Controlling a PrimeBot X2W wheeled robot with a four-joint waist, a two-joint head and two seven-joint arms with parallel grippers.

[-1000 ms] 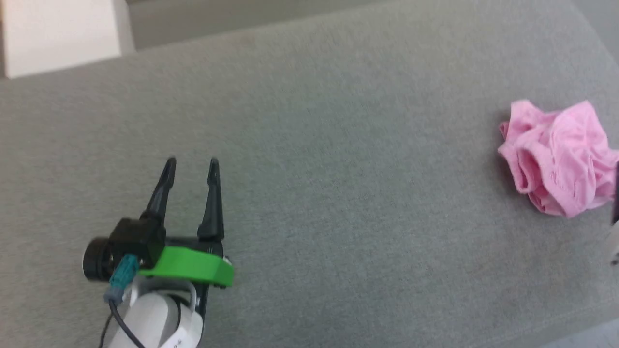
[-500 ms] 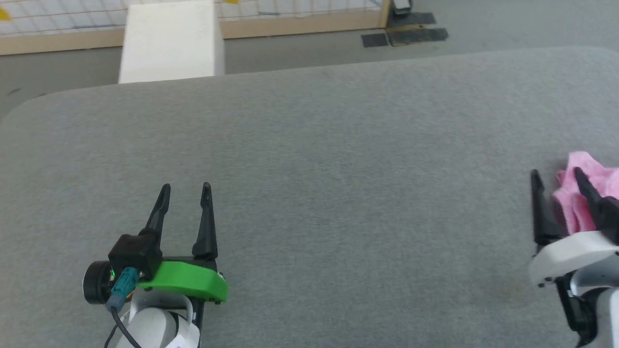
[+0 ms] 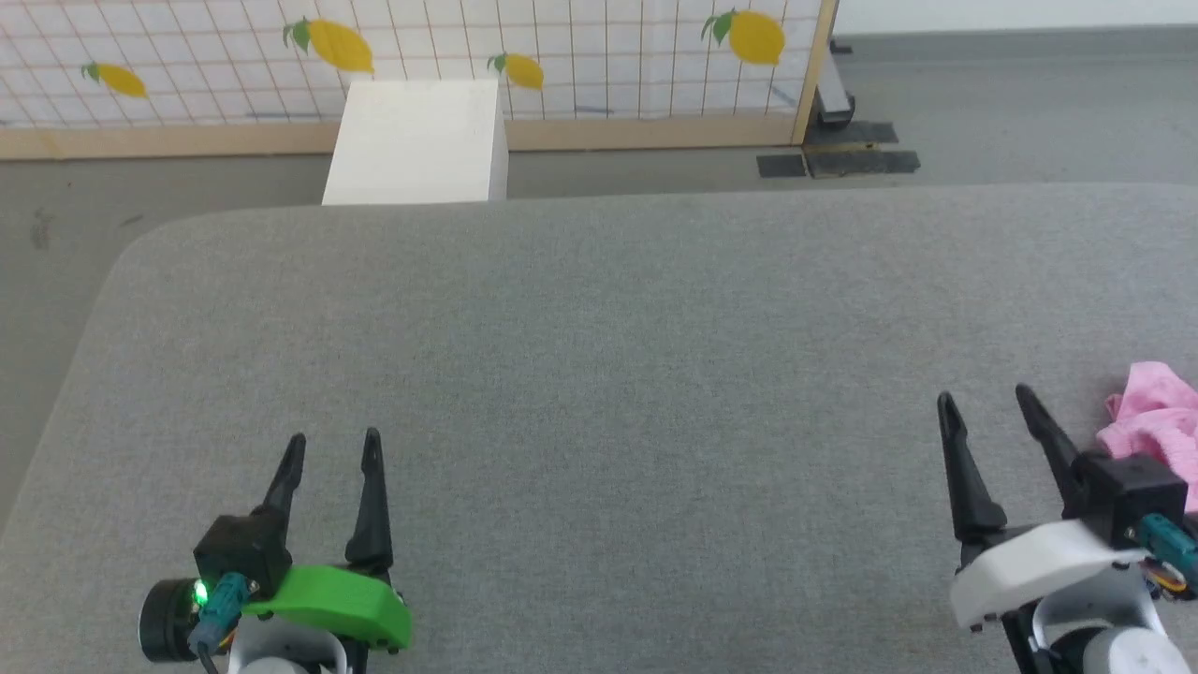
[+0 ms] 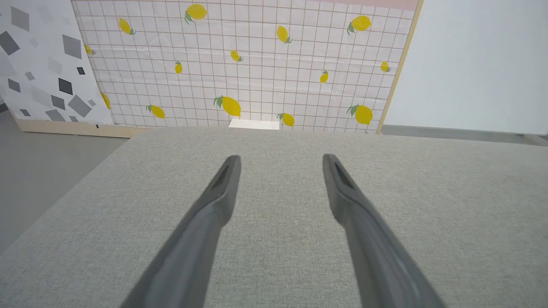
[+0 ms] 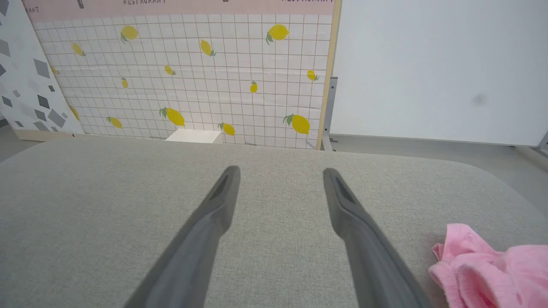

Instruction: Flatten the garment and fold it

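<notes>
The head camera has swung up, now taking in the right gripper point(image 3: 984, 394) and a lemon-print screen point(image 3: 608, 56). Cut-off lettering point(image 5: 141, 2) at the screen's top seems to read "RESTAURANT". The garment point(image 3: 1156, 417) lies crumpled near the desk's point(image 3: 599, 356) right edge, just right of the right gripper's open, empty jaws. The left gripper point(image 3: 334, 436) also gapes empty.

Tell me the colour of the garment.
The garment is light pink; right wrist view shows it best.

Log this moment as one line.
garment: crumpled, not gripped | left gripper: open, empty | right gripper: open, empty, beside garment
</notes>
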